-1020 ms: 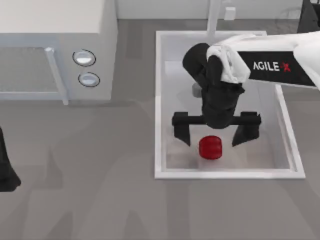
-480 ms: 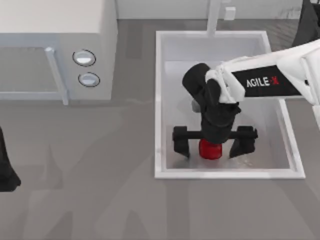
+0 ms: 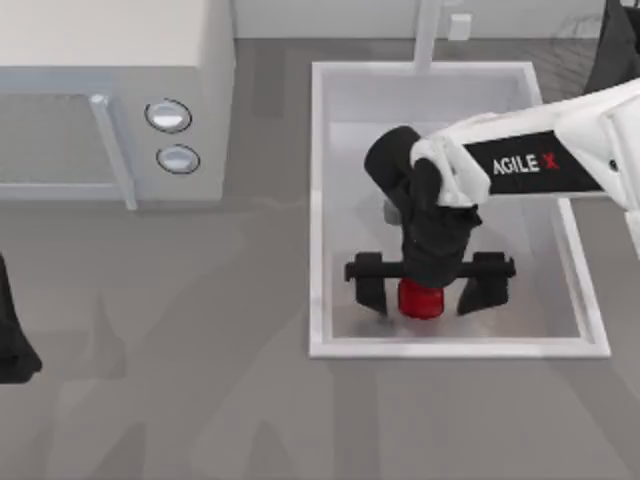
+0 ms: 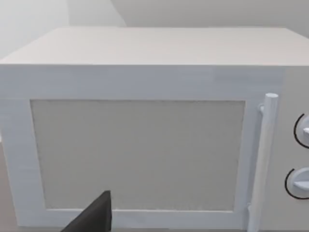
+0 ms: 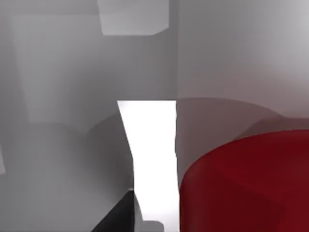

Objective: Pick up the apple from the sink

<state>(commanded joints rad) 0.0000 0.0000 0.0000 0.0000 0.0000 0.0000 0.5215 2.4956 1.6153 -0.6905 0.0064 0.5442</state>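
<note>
The right arm's jaws [image 3: 428,291] stand spread wide on either side of the apple [image 3: 421,300], gripping nothing yet, to straddle it at the sink's [image 3: 318,200] six o'clock end.

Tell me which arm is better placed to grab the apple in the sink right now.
The right arm. Its right gripper is down inside the sink with open fingers on either side of the apple. The left gripper sits parked at the table's far left edge, by the microwave.
</note>
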